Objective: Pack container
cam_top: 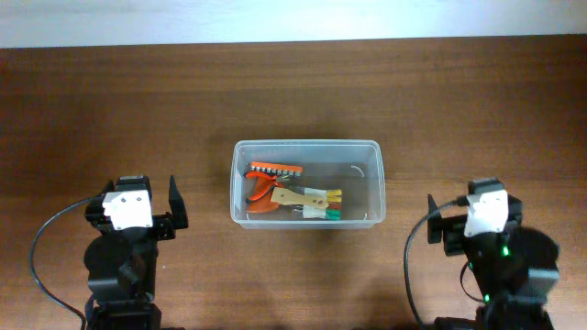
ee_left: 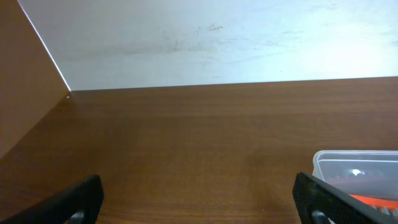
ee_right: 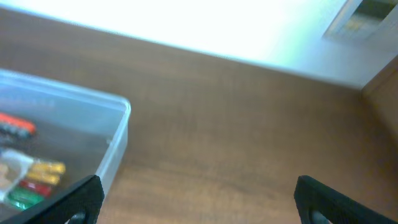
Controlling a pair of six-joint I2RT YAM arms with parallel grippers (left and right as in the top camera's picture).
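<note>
The clear plastic container [cam_top: 374,188] sits at the middle of the wooden table. Inside it lie orange-handled pliers [cam_top: 263,200], an orange bit holder [cam_top: 275,170] and a wooden holder with yellow, red and green bits [cam_top: 312,203]. My left gripper [cam_top: 147,192] is open and empty, left of the container, whose corner shows in the left wrist view [ee_left: 357,163]. My right gripper [cam_top: 472,197] is open and empty, right of the container, whose right end shows in the right wrist view [ee_right: 115,140]. In both wrist views [ee_left: 199,199] [ee_right: 199,202] only bare table lies between the fingers.
A pale wall or floor strip [cam_top: 293,18] runs along the table's far edge. Black cables [cam_top: 41,252] trail beside both arm bases at the front.
</note>
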